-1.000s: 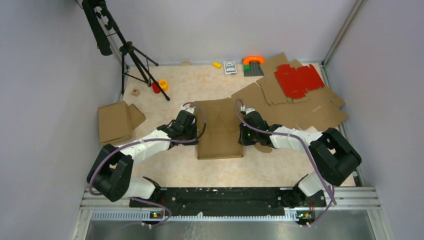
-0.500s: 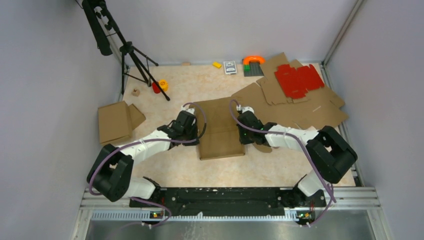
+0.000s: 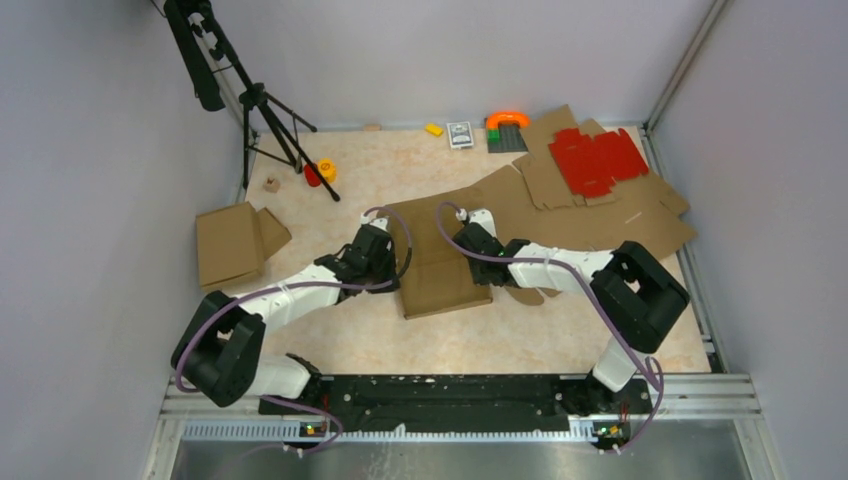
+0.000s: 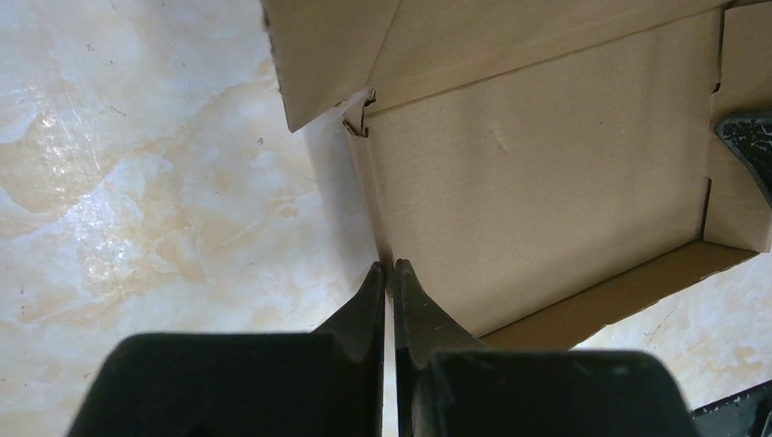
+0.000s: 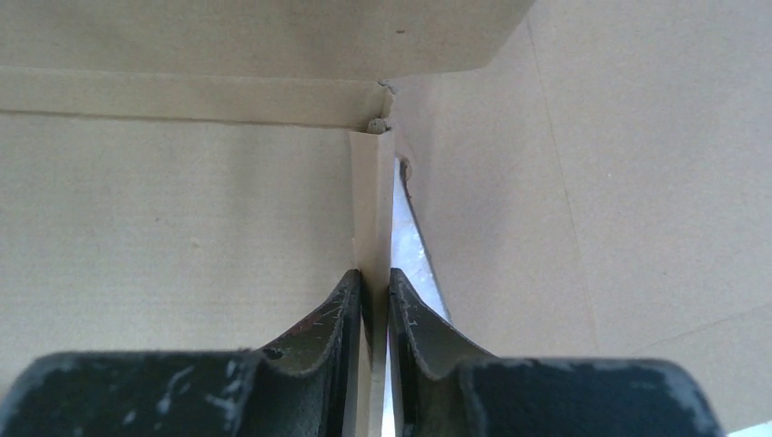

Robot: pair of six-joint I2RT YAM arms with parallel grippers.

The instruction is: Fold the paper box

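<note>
The paper box (image 3: 437, 290) sits near the middle of the table (image 3: 400, 345), a little toward the near edge, a plain brown cardboard piece with its base flat on the surface and its side walls raised. The left gripper (image 4: 390, 270) comes in from the left and is clenched on the top edge of the box's left wall, fingers pressed together with the thin cardboard running into the slit between them. The right gripper (image 5: 373, 278) reaches across from the right and is pinched on the opposite upright wall; from its own camera the pale cut edge of that wall stands straight up between the two dark fingers (image 5: 332, 314). Beyond both grips a wider panel of the box lies back toward the far edge. Along the right edge of the table lies a spread of flat cardboard sheets (image 3: 620, 225), with a bright red cut-out sheet (image 3: 598, 160) on top of them near the far right corner. By the left edge rests another brown folded box (image 3: 232, 243). A black tripod (image 3: 265, 110) stands at the far left corner with a small yellow and red object (image 3: 322, 172) at its foot, and an orange and green item (image 3: 507, 125) lies at the far edge.
</note>
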